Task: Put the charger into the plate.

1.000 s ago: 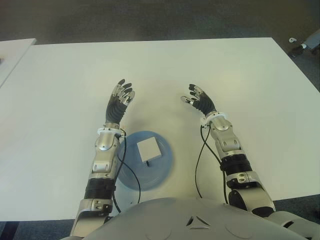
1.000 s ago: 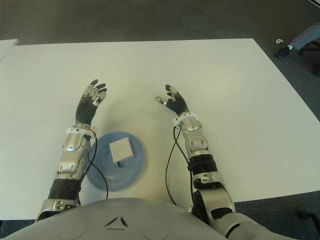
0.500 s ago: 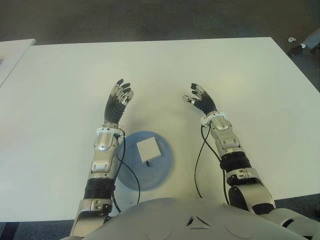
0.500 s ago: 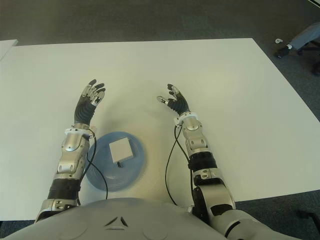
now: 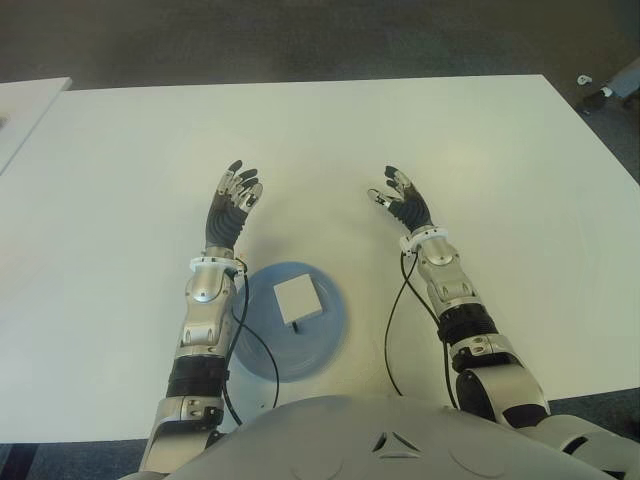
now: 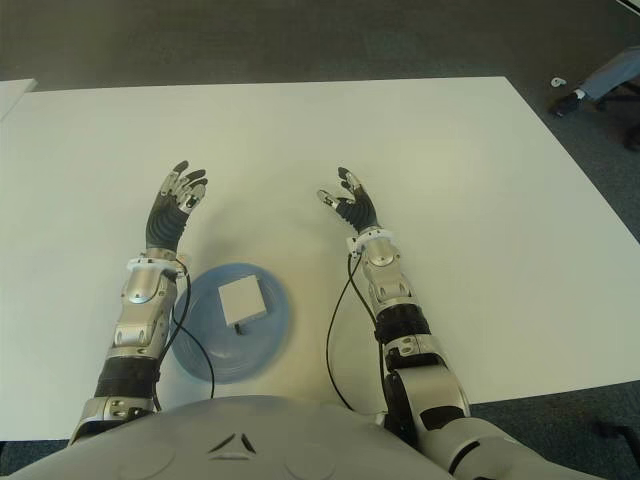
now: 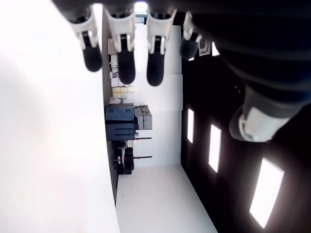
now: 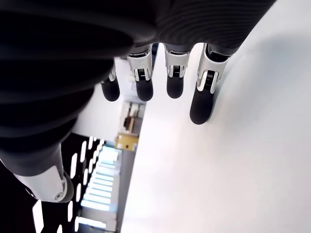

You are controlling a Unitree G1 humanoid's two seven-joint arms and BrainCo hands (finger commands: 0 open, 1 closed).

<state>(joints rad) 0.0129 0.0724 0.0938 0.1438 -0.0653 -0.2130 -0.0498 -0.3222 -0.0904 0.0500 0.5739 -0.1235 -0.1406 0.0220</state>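
Note:
A white square charger (image 5: pixel 298 298) lies inside the blue plate (image 5: pixel 310 345) on the white table, close in front of the robot's body. My left hand (image 5: pixel 233 201) is raised beyond the plate's far left side, fingers spread and holding nothing. To the right of the plate and farther out, my right hand (image 5: pixel 400 201) is likewise lifted with its fingers extended and nothing in them. Both wrist views show only straight fingers (image 7: pixel 121 53) (image 8: pixel 171 77) against the table top and room.
The white table (image 5: pixel 400 130) stretches wide around both hands. Black cables (image 5: pixel 395 330) hang along both forearms near the plate. A second white table edge (image 5: pixel 25 110) shows at far left. A shoe and part of a leg (image 6: pixel 590 85) show on the floor at far right.
Both hands have stayed nearly in place and their fingers have remained spread. The charger and plate have not moved.

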